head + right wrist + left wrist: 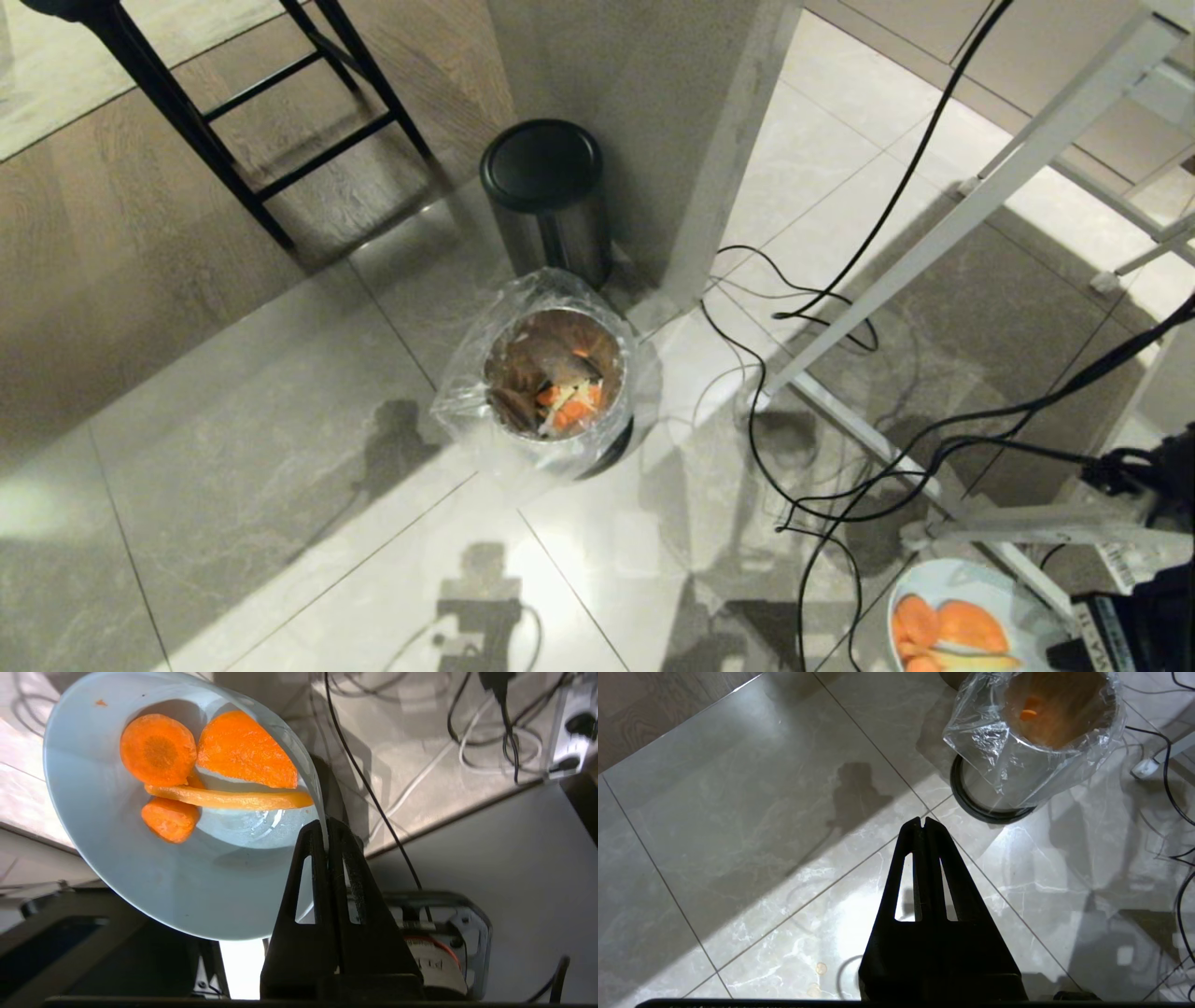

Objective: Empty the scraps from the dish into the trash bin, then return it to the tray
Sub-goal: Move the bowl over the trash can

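My right gripper (pixel 325 828) is shut on the rim of the dish (pixel 117 868), a small light-blue bowl that also shows at the bottom right of the head view (pixel 971 583). The scraps (pixel 210 770), orange carrot slices and a pale strip, lie inside the dish. The trash bin (pixel 551 373), round and lined with a crinkled clear bag, stands on the floor well to the left of the dish; it holds some orange bits. My left gripper (pixel 923 822) is shut and empty above the floor tiles, with the trash bin (pixel 1041 732) just beyond its tips. The tray is out of view.
A steel cylinder bin with a black lid (pixel 546 191) stands behind the trash bin by a wall corner. Black cables (pixel 822 448) and a white frame (pixel 943 252) cross the floor to the right. Dark stool legs (pixel 233 140) stand at the back left.
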